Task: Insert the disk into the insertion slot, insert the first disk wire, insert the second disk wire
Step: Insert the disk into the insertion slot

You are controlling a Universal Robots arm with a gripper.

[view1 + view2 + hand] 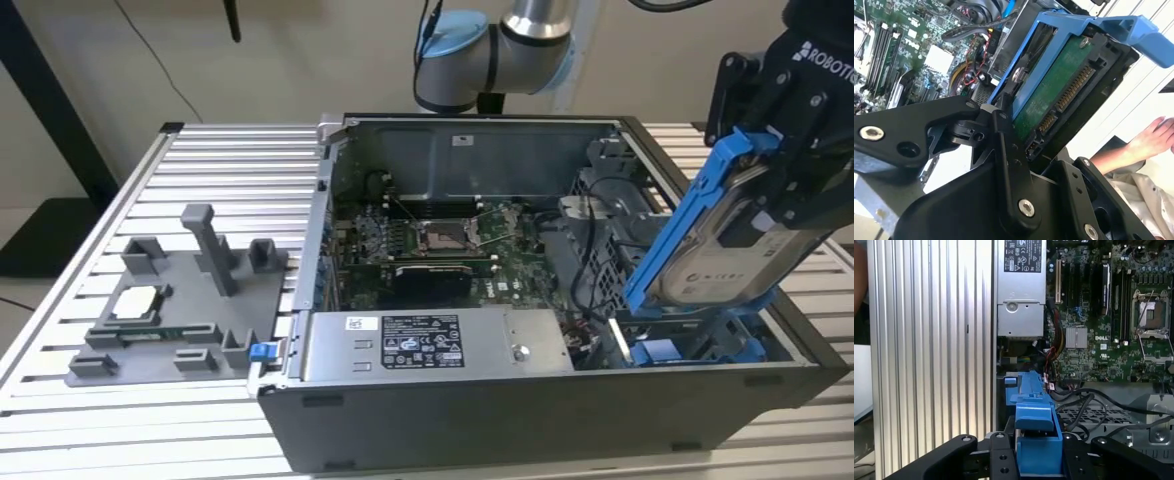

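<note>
Disk (727, 240) clamped tilted in gripper (1039, 457) above insertion slot (687, 345); black cables (1079, 402) beside the slot

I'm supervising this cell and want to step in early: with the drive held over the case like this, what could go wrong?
The disk, clamped in the gripper, hangs tilted over the insertion slot; its lower edge might catch the bay's rim. Loose cables beside the slot could get pinched. A person's hand lies beyond the gripper, possibly within its reach.
</note>
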